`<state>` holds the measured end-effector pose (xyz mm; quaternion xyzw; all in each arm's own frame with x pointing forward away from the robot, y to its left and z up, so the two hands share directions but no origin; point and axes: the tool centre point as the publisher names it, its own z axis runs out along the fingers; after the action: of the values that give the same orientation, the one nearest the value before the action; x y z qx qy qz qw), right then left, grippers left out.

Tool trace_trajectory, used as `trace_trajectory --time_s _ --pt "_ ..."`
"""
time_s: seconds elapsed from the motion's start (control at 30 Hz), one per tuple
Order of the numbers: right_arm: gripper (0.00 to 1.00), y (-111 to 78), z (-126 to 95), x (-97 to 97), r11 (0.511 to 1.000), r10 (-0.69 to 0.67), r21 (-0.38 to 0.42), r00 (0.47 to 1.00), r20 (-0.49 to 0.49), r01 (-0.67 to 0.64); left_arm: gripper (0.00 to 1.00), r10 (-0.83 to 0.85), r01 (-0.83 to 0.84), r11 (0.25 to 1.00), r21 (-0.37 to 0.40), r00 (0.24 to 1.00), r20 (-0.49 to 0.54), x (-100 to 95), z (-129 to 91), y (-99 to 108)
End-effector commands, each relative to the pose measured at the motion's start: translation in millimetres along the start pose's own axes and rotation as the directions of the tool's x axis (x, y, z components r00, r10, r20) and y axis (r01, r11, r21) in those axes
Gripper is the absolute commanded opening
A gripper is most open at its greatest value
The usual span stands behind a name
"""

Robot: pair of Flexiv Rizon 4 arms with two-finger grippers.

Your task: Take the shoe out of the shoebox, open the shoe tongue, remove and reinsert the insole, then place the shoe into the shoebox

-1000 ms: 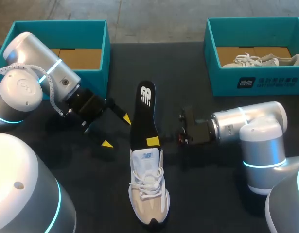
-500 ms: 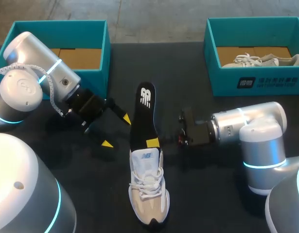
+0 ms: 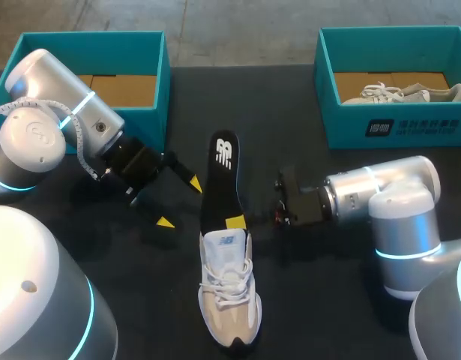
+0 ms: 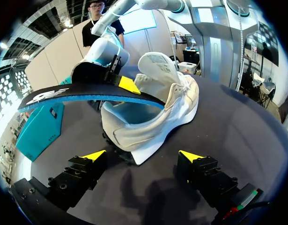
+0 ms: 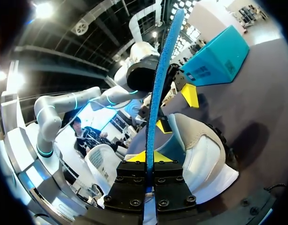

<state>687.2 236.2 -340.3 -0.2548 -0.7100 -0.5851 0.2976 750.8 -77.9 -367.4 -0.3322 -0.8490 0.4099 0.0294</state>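
The insole [image 3: 219, 176] is clamped edgewise by the right tool [image 5: 150, 161] near the end that hangs over the opening of the shoe [image 3: 229, 289], apparently so it can be slid back in. The shoe is set on the desk [image 3: 312, 315], heel towards the left tool [image 3: 179, 202], which is spread apart and empty, probably for steadying. One insole, two shoes and two shoeboxes are counted: the left shoebox [image 3: 144, 120] is empty, while the right shoebox [image 3: 410, 127] holds the second shoe [image 3: 399, 93].

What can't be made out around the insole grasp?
- Head view: the right gripper shows one yellow tip; the insole covers the other.
- Head view: the tongue of the shoe covers the insole's end there.
- Right wrist view: the insole is edge-on, so neither face shows.
- Head view: the left arm hides part of the left shoebox floor.
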Motion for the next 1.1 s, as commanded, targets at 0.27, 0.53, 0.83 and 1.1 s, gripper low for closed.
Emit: trace_trajectory --time_s 0.27,0.53,0.83,1.1 --pt "0.0 -8.5 2 2.4 1.0 0.016 0.027 1.0 0.012 -0.016 1.0 0.0 0.0 1.0 -0.004 1.0 -0.003 -0.7 1 0" --pt "0.0 -14.4 3 3.7 0.999 0.01 0.041 1.0 0.01 -0.01 1.0 0.0 0.0 1.0 -0.004 1.0 -0.003 -0.7 1 0" --pt "0.0 -21.2 5 4.7 0.999 0.008 0.05 1.0 0.014 -0.009 1.0 0.0 0.0 1.0 -0.004 1.0 -0.003 -0.7 1 0" --pt "0.0 -24.2 5 7.8 0.998 0.002 0.056 1.0 0.028 -0.003 1.0 0.0 0.0 1.0 -0.004 1.0 -0.003 -0.7 1 0"
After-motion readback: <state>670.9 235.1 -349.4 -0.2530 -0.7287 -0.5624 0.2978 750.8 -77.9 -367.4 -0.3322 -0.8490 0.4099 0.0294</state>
